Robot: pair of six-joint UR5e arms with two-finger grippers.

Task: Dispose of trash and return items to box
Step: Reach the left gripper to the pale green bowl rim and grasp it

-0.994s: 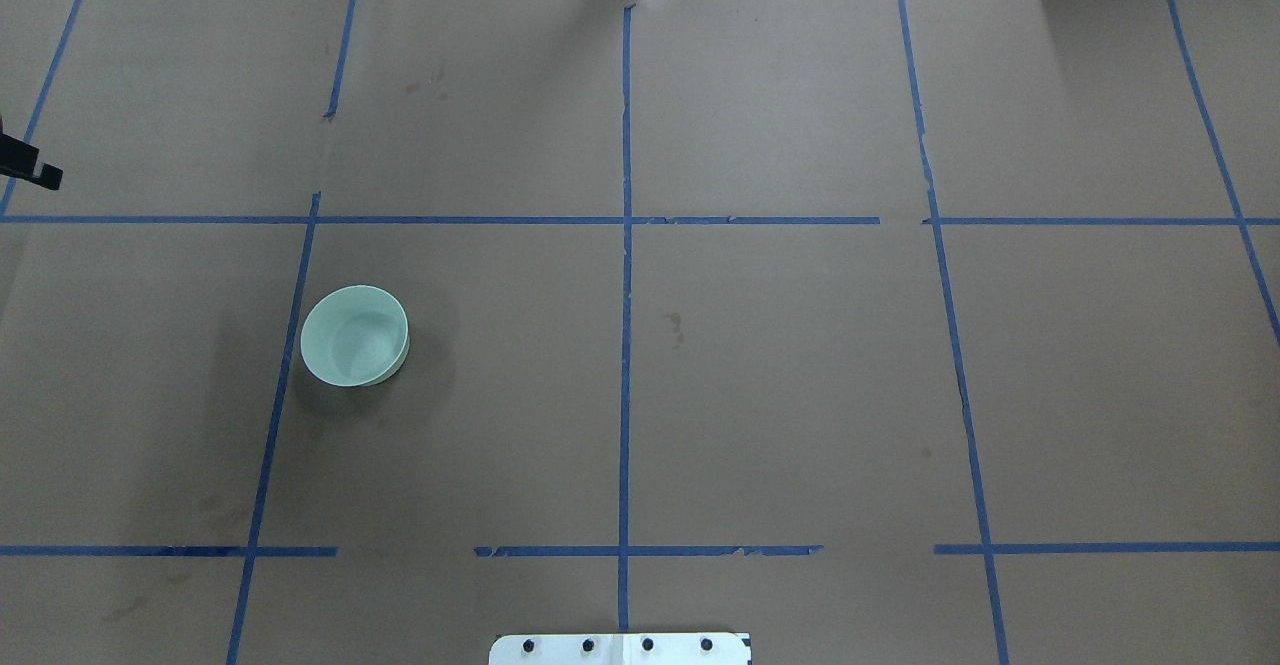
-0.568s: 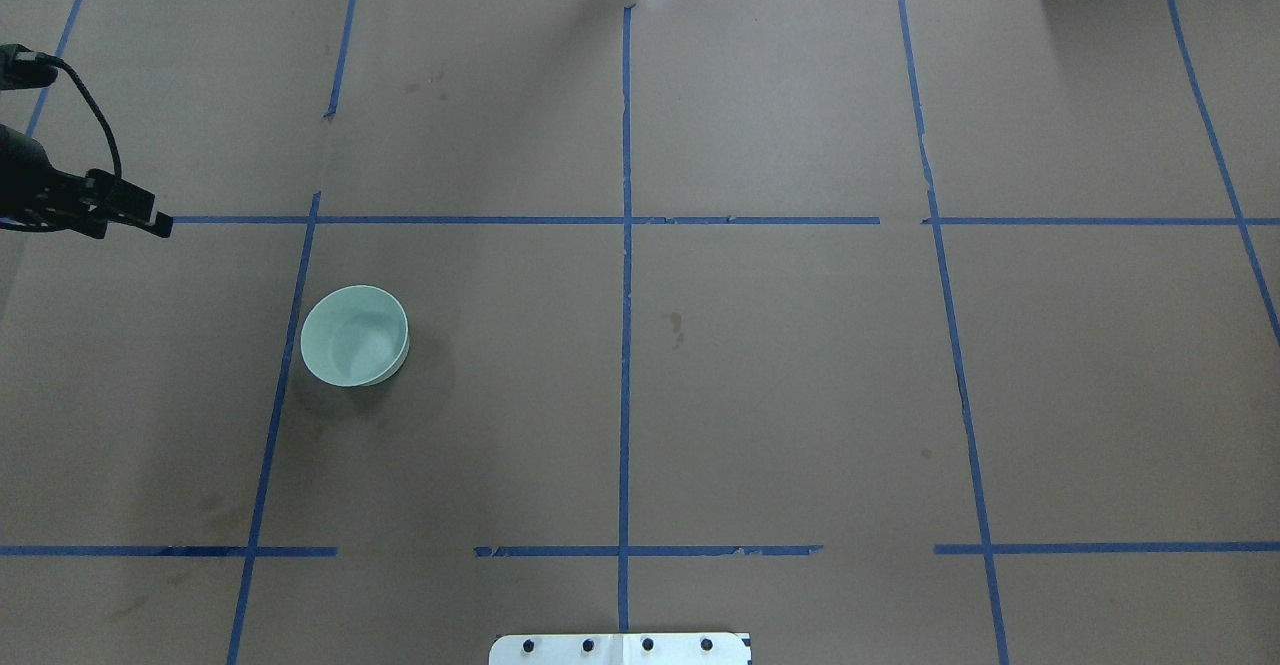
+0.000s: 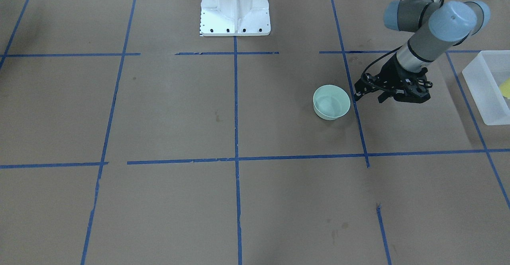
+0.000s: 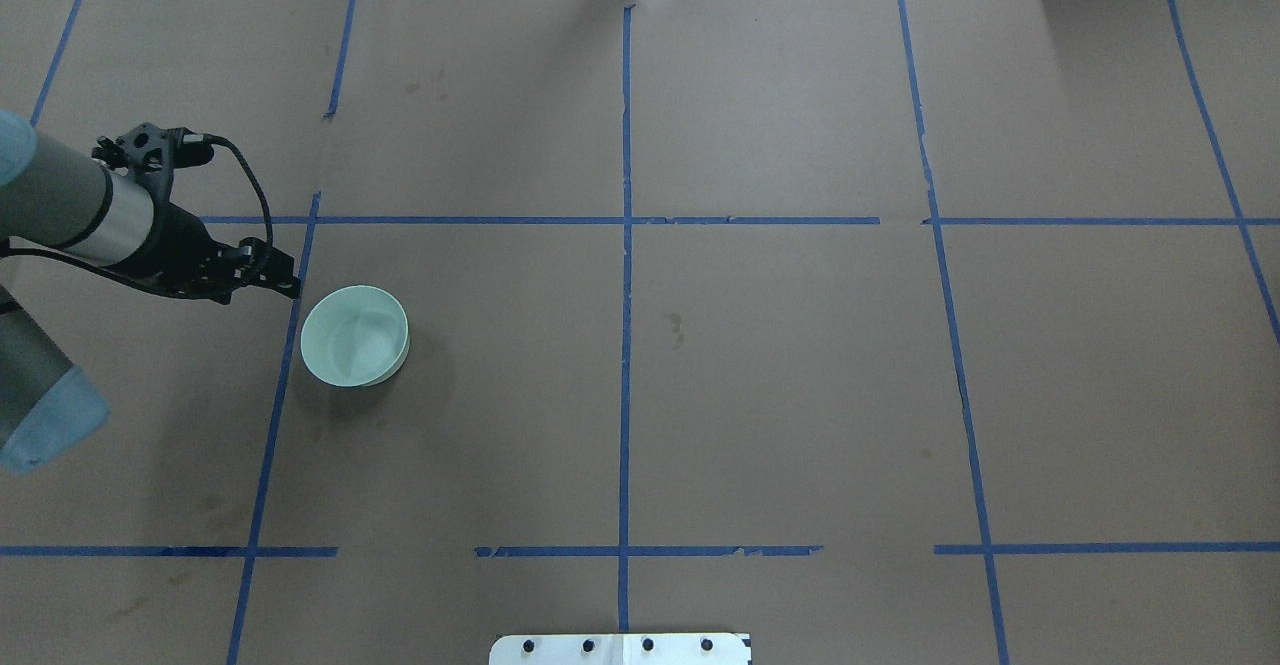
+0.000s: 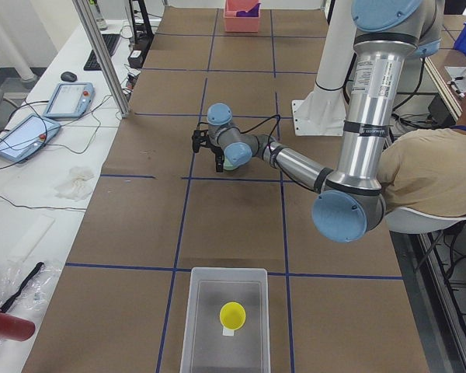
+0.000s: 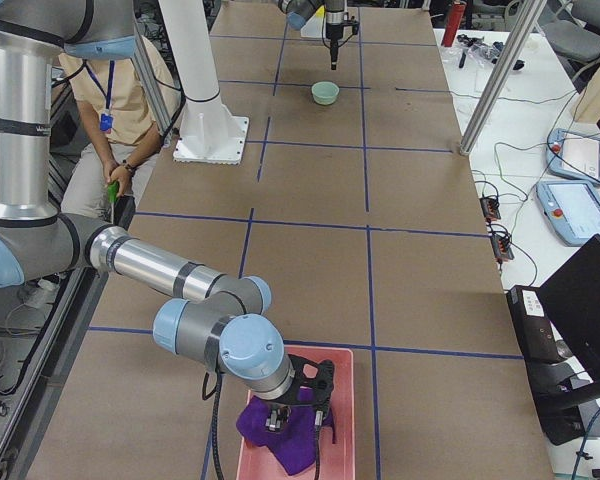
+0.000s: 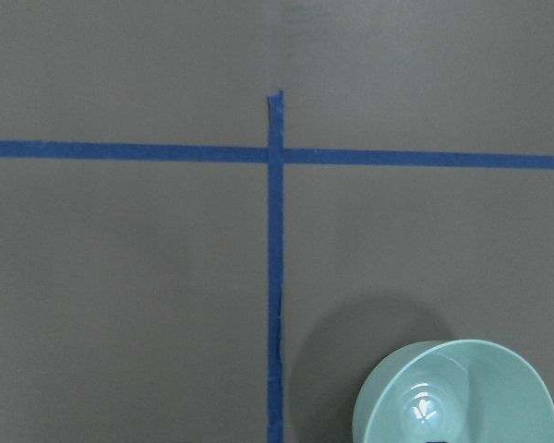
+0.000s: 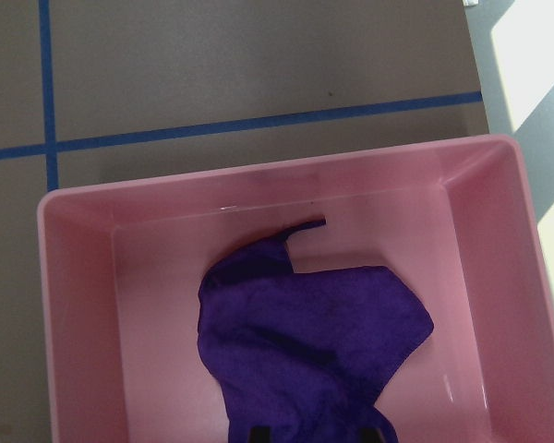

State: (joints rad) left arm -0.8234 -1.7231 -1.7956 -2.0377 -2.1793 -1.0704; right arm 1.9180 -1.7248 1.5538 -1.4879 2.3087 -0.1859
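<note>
The pale mint-green bowl [image 4: 354, 337] stands upright and empty on the brown table; it also shows in the front view [image 3: 331, 102] and the left wrist view [image 7: 457, 397]. My left gripper [image 4: 278, 280] hovers just beside the bowl's far left, apart from it, and looks open and empty [image 3: 360, 93]. The frosted-white box [image 5: 193, 311] sits at the table's left end with the yellow cup [image 5: 233, 315] inside. My right gripper [image 6: 300, 420] is open over a pink bin [image 8: 74, 305] that holds a purple cloth [image 8: 314, 341].
The white pedestal base [image 3: 235, 6] stands at the robot's edge of the table. Blue tape lines [image 4: 625, 220] cross the brown paper. A seated person [image 5: 427, 171] is next to the table, behind the left arm.
My left arm has come in from the table's left edge and moved right and nearer, up beside the bowl. The bowl has not moved.
</note>
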